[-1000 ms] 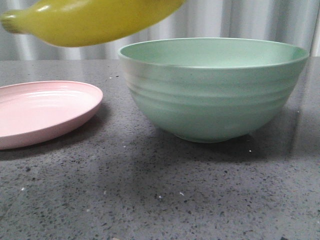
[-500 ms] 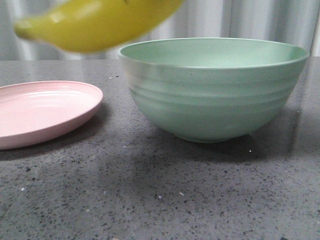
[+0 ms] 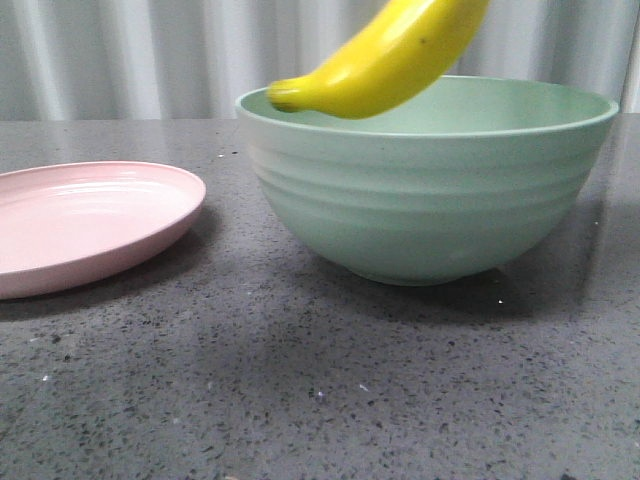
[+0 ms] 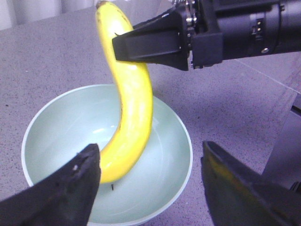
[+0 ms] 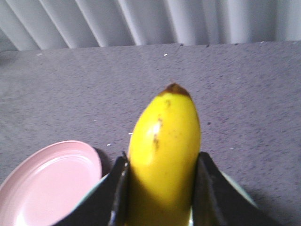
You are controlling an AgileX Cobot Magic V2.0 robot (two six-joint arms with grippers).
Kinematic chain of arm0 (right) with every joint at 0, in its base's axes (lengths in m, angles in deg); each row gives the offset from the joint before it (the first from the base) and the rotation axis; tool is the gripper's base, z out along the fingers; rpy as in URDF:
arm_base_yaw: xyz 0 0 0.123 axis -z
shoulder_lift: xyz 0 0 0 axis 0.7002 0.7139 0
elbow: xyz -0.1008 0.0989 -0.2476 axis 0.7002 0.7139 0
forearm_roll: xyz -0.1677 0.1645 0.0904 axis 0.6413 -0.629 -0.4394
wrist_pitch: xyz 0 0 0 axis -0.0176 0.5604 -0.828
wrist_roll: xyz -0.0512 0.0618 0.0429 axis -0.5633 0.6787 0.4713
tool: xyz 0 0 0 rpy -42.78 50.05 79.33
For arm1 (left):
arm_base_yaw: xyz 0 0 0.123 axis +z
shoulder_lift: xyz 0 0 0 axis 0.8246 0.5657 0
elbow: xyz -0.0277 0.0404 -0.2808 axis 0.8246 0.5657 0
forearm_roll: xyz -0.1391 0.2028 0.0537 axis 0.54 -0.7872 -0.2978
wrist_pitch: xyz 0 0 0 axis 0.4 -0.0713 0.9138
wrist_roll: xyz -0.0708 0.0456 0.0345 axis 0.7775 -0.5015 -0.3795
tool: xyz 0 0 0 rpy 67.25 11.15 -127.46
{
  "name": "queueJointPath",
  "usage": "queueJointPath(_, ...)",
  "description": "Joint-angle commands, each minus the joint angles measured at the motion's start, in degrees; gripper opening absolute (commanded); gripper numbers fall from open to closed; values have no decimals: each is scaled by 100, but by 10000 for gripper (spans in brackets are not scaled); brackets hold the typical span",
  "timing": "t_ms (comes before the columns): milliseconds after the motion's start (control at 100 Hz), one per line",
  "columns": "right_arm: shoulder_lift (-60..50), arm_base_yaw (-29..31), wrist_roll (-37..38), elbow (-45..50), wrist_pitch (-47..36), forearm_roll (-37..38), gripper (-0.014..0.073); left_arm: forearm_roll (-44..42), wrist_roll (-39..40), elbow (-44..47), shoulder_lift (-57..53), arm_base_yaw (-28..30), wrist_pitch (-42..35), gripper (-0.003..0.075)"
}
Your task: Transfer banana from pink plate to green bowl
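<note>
Banana (image 3: pixel 395 55) in the air over the green bowl (image 3: pixel 430 190), tilted, lower tip just above the rim; right claw (image 5: pixel 160 188) clamped on its upper part, left claw (image 4: pixel 150 183) spread apart and empty, looking down into the bowl. Carry step looks nearly done; next comes lowering it inside, then letting go. Bowl holds nothing yet, and the pink plate (image 3: pixel 85 225) alongside is bare.

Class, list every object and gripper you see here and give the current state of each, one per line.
Glossy yellow curved banana: held in the air over the bowl, tilted.
Pale mint-green ridged bowl: upright, empty.
Shallow pale pink plate: empty.
Right gripper: shut on the banana.
Left gripper: open, holding nothing.
</note>
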Motion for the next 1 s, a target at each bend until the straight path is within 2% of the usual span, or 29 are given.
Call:
queueJointPath(0, -37, 63, -68, -213, -466, 223, -71, 42, -9, -205, -132, -39, -421, 427)
queueJointPath(100, 110, 63, -68, -213, -409, 267, -67, 42, -9, -205, -121, -39, -421, 427)
queueJointPath(160, 195, 63, -68, -213, -367, 267, -26, 42, -9, -205, -121, -39, -421, 427)
queueJointPath(230, 244, 63, -68, -213, -331, 267, 87, 52, -9, -205, -121, -39, -421, 427)
queueJointPath(330, 241, 63, -68, -213, -331, 267, 293, 52, -9, -205, -121, -39, -421, 427)
queueJointPath(400, 241, 63, -68, -213, -331, 267, 356, 52, -9, -205, -121, -39, -421, 427)
queueJointPath(820, 184, 63, -68, -233, -550, 499, 353, 52, -9, -205, -121, -39, -421, 427)
queueJointPath(990, -61, 63, -68, -233, -370, 648, 352, 52, -9, -205, -121, -39, -478, 426)
